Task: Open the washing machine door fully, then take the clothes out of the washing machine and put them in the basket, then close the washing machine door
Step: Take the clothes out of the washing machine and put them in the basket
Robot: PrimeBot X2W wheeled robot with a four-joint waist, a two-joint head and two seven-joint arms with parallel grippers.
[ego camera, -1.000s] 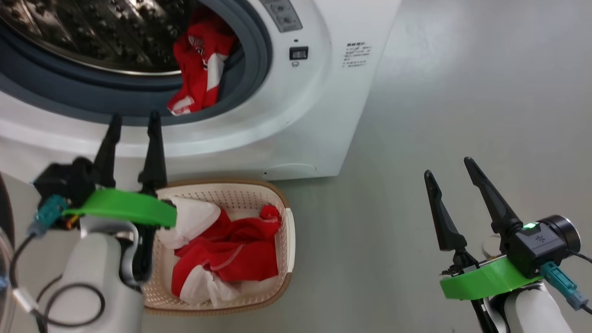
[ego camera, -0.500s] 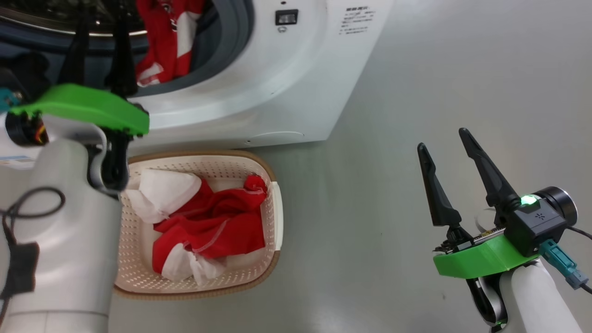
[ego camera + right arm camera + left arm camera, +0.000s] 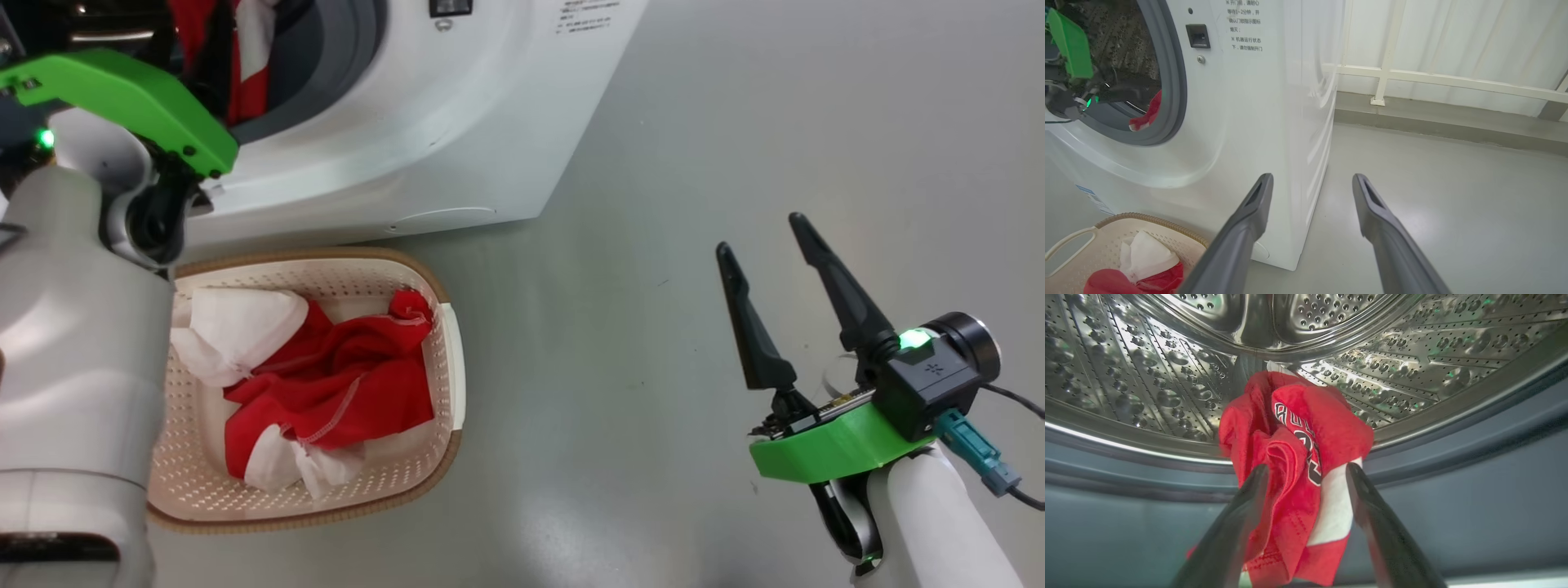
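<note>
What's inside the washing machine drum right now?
A red jersey with white trim drapes from the perforated steel drum over its grey seal, between the left gripper's open fingers. Whatever lies beneath or behind the jersey is covered.

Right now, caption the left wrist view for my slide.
Open left gripper frames a red-and-white jersey hanging from the steel drum over the grey rubber ring.

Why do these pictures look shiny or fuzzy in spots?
Left wrist view: the drum glints, the left pincer's fingers look soft; right wrist view: the washing machine bows from the wide lens; head view: pale glare on the floor.
</note>
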